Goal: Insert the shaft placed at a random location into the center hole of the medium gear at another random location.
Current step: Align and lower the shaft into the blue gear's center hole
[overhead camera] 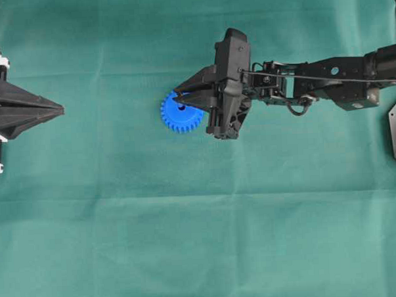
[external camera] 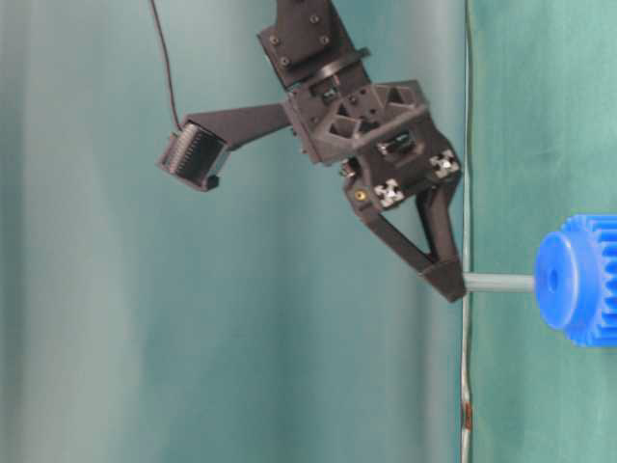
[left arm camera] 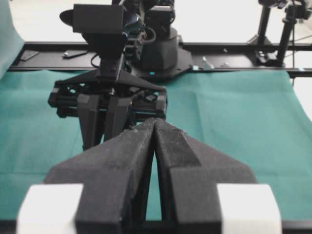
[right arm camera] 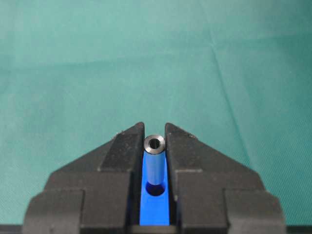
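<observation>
No brand, label or writing can be read on any part in these views. The medium gear (overhead camera: 179, 114) is bright blue plastic, round, with many small teeth around its rim and a raised round hub on its flat face; it lies flat on the green cloth (overhead camera: 189, 241), with the right gripper's (overhead camera: 177, 98) fingertips over its upper right part in the overhead view. The shaft (right arm camera: 155, 163) is a thin silvery-grey metal pin with a dark bore in its upper end, which looks like a small shiny ring in the right wrist view. It is held upright just above the gear, its lower end over the center hole (right arm camera: 155, 189), a small dark round opening in the blue face directly beneath it; it has not yet entered. In the table-level view, which is turned on its side, the pin runs straight from the gripper's black fingertips toward the gear's hub. The right gripper is clenched on the shaft's upper end, one black finger on each side of it, with the gear's blue showing in the gap between them. The left gripper (overhead camera: 60, 112) rests well apart from the gear, at the left edge of the overhead view, pointing toward it; its two black fingers (left arm camera: 122, 161) are pressed together at the tips and grasp nothing.
</observation>
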Available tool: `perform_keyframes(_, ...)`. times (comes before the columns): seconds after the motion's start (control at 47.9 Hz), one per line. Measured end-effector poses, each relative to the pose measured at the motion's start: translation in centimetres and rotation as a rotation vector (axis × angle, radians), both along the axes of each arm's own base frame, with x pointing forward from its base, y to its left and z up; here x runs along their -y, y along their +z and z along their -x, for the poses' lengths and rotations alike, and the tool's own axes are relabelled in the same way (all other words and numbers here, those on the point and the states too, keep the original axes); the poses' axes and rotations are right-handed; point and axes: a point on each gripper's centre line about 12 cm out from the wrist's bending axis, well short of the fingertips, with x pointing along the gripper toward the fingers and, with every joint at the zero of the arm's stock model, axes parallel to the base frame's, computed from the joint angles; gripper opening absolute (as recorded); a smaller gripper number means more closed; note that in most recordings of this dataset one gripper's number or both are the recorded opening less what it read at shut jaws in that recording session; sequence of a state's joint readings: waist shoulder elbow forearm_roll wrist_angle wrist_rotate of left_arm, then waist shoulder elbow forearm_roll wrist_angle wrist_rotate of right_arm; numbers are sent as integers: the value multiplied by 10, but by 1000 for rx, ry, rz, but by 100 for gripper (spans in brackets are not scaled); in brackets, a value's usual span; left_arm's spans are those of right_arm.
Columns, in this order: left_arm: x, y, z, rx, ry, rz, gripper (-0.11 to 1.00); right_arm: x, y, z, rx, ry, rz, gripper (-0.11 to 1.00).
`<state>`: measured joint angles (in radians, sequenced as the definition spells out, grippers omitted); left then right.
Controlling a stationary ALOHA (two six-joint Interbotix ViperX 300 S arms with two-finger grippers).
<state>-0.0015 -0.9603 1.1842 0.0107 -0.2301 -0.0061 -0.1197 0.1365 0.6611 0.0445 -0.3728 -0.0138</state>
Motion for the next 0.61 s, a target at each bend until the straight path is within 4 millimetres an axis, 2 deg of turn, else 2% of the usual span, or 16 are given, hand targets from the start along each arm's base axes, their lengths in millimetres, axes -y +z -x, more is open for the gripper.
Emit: perform_keyframes(0.605,0,-1,0,-8,0,-2,0,1,-16,-2,-23,-14,-15,13)
